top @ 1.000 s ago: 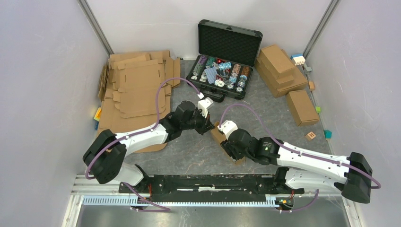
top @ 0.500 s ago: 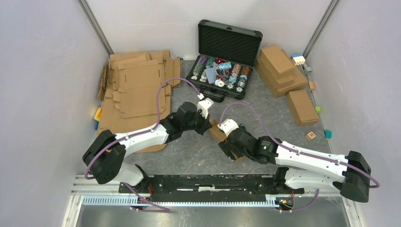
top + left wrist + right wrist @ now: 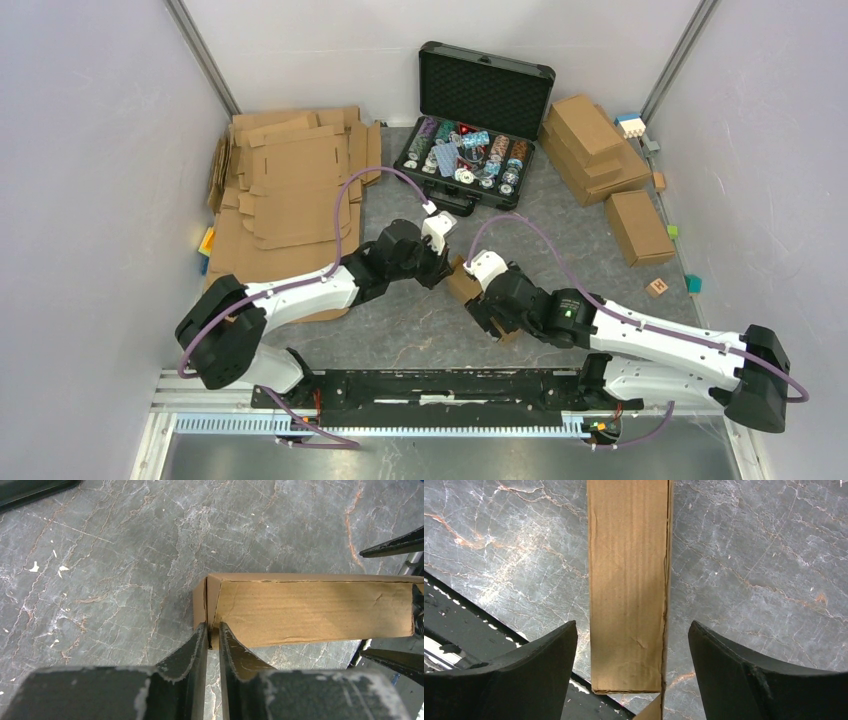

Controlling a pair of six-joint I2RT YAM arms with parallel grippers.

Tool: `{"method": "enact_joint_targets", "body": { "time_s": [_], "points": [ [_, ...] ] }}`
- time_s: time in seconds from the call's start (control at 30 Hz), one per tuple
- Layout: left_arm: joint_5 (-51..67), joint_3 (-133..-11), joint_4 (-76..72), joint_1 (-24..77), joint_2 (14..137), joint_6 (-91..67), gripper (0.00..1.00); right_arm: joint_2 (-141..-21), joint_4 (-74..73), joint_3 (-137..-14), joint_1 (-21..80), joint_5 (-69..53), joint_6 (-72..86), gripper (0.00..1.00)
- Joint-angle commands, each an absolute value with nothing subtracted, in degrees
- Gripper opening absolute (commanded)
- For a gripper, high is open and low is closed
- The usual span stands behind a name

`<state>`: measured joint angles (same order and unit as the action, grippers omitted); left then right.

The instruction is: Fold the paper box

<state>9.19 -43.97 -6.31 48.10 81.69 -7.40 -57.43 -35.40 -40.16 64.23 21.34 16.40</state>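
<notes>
Left gripper [image 3: 212,630] sitting at the end corner of the box [image 3: 310,611], jaws nearly together with a thin slit between them; cannot tell whether cardboard is being pinched. Right gripper [image 3: 633,630] hanging spread wide, straddling the box, fingers clear of both sides. Box resting mid-table [image 3: 100,555], lying between the two grippers.

Left arm [image 3: 385,262] and right arm [image 3: 525,305] hide most of the plain brown corrugated cardboard box [image 3: 460,283]; wrist views crop it at 3 and 12 o'clock.
</notes>
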Motion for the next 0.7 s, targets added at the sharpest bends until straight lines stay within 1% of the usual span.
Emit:
{"method": "enact_joint_targets", "body": {
  "time_s": [0.0,0.13,0.27,0.37,0.4,0.5,0.57,0.67],
  "points": [
    [10.3,-42.6,-8.7,48.3,80.8,-7.7,0.23,-56.8,-33.3,-40.7,64.1,20.6,14.9,0.87],
    [10.5,-42.7,-8.9,48.3,81.3,-7.9,0.25,-56.2,-32.3,-41.1,64.1,20.7,13.6,0.94],
    [10.2,-42.5,-9.2,48.3,80.8,-7.9,0.33,-58.5,-34.0,-43.8,64.1,22.1,11.9,0.95],
    [9.6,-41.9,-9.6,48.3,80.3,-8.0,0.34,-60.1,-34.9,-45.3,64.2,23.3,10.5,0.95],
    [9.6,-41.9,-9.7,48.3,80.3,-8.0,0.33,-60.1,-34.9,-45.5,64.4,23.7,10.3,0.95],
    [10.1,-42.1,-9.7,48.3,80.6,-7.9,0.26,-59.5,-34.6,-45.4,64.5,24.1,9.4,0.96],
    [10.5,-42.3,-9.8,48.3,81.0,-8.0,0.22,-59.4,-35.3,-45.5,64.6,24.3,8.9,0.98],
    [10.8,-42.6,-9.6,48.4,81.7,-8.0,0.22,-59.2,-36.2,-45.6,64.6,25.5,8.7,0.98]
  ]
}}
